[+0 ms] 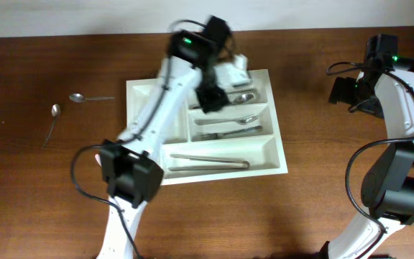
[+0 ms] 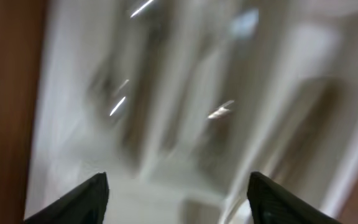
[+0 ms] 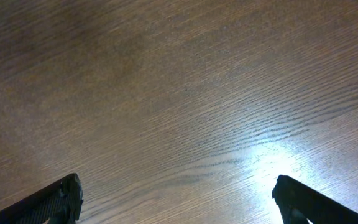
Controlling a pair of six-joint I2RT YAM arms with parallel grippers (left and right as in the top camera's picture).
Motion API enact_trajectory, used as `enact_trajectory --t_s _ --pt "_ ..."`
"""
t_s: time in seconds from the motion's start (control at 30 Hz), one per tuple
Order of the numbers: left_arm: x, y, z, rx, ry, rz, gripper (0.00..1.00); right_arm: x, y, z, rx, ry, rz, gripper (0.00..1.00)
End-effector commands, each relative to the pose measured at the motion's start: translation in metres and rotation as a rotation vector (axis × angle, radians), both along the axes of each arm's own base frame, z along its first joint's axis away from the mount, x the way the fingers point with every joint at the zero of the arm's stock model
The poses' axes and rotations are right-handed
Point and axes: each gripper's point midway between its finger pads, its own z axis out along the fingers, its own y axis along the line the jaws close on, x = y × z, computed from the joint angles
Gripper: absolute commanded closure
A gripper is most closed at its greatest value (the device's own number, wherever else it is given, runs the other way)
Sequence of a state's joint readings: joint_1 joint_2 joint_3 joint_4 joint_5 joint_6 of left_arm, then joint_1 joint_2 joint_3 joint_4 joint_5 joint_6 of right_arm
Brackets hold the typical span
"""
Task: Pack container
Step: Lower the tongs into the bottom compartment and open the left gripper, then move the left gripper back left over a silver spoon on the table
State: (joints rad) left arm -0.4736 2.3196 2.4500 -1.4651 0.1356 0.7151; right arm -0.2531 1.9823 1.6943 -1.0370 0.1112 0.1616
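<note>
We list: cutlery tray (image 1: pixel 264 167) at frame centre; left arm (image 1: pixel 157 108) stretched over it, left gripper (image 2: pixel 179 193) spread, holding nothing; right arm (image 1: pixel 401 101) bent at right edge, right gripper (image 3: pixel 179 199) wide, empty, over table (image 3: pixel 166 93).

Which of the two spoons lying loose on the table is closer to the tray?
The upper spoon in the overhead view, lying crosswise with its handle pointing at the tray. The other spoon lies farther left and slanted.
</note>
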Motion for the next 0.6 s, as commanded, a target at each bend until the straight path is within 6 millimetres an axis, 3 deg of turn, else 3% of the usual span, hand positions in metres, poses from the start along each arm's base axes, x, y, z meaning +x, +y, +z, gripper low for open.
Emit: enact_trajectory --t_s 0.0,0.13,0.2,0.37,0.57 --pt "0.041 0.082 0.007 0.039 -0.03 0.401 0.22 0.004 -0.003 0.004 -0.003 -0.016 -0.016 0.01" --pt "0.069 0.152 0.009 -0.013 -0.033 0.7 0.17 0.004 -0.003 0.004 -0.003 -0.016 -0.016 0.01" --pt "0.07 0.179 0.009 -0.022 -0.016 0.754 0.16 0.004 -0.003 0.004 -0.003 -0.016 -0.016 0.01" --pt "0.048 0.222 0.002 0.025 0.066 0.595 0.17 0.004 -0.003 0.004 -0.003 -0.016 -0.016 0.01" --pt "0.038 0.281 -0.008 0.06 0.105 0.664 0.17 0.004 -0.003 0.004 -0.003 -0.016 -0.016 0.01"
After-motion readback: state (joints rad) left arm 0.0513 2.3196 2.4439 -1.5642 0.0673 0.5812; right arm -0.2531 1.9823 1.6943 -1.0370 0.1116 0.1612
